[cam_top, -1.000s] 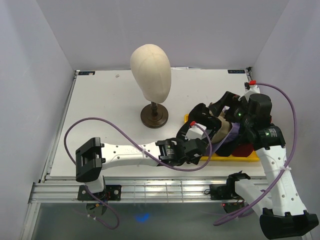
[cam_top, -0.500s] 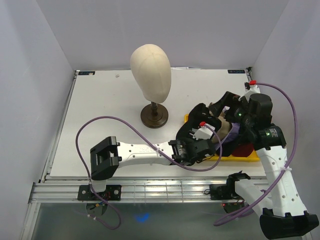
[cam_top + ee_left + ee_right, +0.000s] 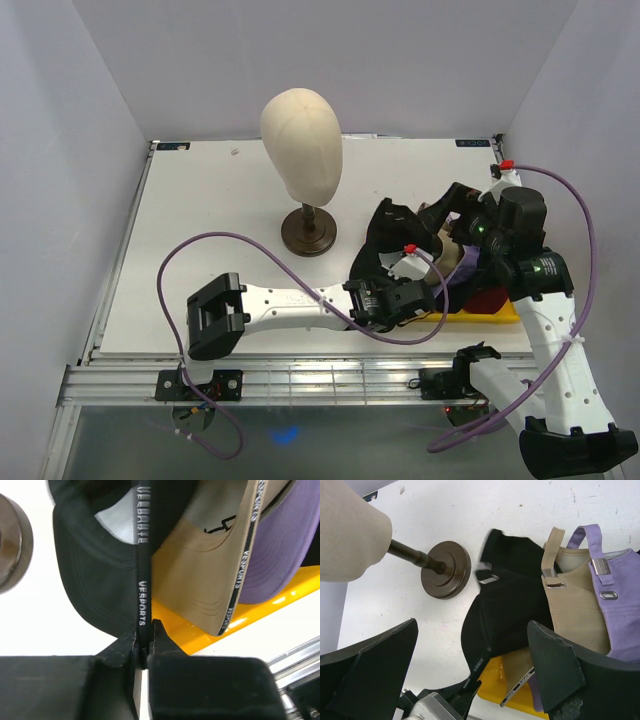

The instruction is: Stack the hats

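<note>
Several hats stand on edge in a row in the yellow tray (image 3: 197, 632). The black hat (image 3: 90, 575) is at the left end, then the tan hat (image 3: 200, 575), then the lavender hat (image 3: 282, 540). A red hat (image 3: 490, 300) peeks out at the right end. My left gripper (image 3: 144, 630) is shut on the edge of the black hat's brim. In the top view the black hat (image 3: 385, 232) leans left out of the tray. My right gripper (image 3: 470, 655) hangs open above the black hat (image 3: 512, 605) and tan hat (image 3: 572, 605), holding nothing.
The beige mannequin head (image 3: 302, 135) stands on a dark round base (image 3: 308, 235) just left of the hats. The base also shows in the wrist views (image 3: 446, 570). The tray (image 3: 502, 316) sits near the table's front right edge.
My left gripper has closed on the black hat's brim after reaching in from the left. The black hat now leans a little further left. The right arm has not moved.
</note>
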You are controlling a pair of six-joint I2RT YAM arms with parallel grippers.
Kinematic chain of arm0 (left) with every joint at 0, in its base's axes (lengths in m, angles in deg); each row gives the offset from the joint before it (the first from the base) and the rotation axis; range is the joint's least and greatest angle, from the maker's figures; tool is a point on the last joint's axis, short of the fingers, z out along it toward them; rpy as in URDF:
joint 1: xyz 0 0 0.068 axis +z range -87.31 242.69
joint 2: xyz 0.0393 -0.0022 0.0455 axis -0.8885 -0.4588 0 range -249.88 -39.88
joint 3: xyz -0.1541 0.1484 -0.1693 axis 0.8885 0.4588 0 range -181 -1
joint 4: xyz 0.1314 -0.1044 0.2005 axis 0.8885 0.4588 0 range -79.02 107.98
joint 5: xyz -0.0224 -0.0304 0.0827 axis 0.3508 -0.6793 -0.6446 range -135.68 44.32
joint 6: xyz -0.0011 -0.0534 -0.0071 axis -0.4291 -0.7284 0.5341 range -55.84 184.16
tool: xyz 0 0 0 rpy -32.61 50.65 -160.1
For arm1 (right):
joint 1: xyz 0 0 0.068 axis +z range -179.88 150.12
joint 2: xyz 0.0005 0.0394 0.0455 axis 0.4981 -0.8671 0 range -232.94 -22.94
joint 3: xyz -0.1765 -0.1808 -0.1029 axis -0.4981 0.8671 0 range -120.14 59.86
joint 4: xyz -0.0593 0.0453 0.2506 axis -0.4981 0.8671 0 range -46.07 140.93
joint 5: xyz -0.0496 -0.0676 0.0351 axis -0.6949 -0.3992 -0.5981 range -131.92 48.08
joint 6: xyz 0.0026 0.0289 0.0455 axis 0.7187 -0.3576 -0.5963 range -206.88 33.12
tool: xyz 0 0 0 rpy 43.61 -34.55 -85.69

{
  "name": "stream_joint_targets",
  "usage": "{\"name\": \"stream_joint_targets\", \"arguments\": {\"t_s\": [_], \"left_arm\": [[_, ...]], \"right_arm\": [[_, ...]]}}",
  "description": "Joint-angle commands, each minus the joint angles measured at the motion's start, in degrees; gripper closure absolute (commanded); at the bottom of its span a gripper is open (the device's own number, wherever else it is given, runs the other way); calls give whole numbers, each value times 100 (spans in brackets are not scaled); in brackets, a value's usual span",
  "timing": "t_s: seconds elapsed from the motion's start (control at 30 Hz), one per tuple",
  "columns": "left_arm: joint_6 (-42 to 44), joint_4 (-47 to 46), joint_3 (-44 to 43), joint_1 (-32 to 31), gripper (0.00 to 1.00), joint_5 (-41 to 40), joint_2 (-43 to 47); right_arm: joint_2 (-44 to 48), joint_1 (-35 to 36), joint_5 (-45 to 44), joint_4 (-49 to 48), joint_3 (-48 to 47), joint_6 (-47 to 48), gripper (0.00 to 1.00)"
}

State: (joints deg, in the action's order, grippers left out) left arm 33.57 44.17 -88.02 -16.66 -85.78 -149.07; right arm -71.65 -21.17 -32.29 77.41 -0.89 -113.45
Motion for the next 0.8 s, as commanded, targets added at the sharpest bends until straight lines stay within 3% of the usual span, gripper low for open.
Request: {"name": "stream_joint_targets", "arguments": {"t_s": [0.0, 0.07, 0.3, 0.53, 0.77], "left_arm": [[97, -14, -245, -28, 90, 37, 301], [79, -23, -262, 7, 100, 272, 494], [-272, -392, 9, 411, 100, 1485, 1469], [-843, -884, 493, 1227, 100, 2549, 2621], [-1537, -1304, 713, 1791, 100, 3182, 3464]], "right_arm": [[81, 25, 39, -34, -314, 29, 5], [90, 25, 48, -34, -341, 3, 5], [46, 25, 162, -16, -587, -138, 4], [-139, 25, 355, -60, -1123, -401, 4], [-271, 25, 558, -210, -1483, -779, 4]]}}
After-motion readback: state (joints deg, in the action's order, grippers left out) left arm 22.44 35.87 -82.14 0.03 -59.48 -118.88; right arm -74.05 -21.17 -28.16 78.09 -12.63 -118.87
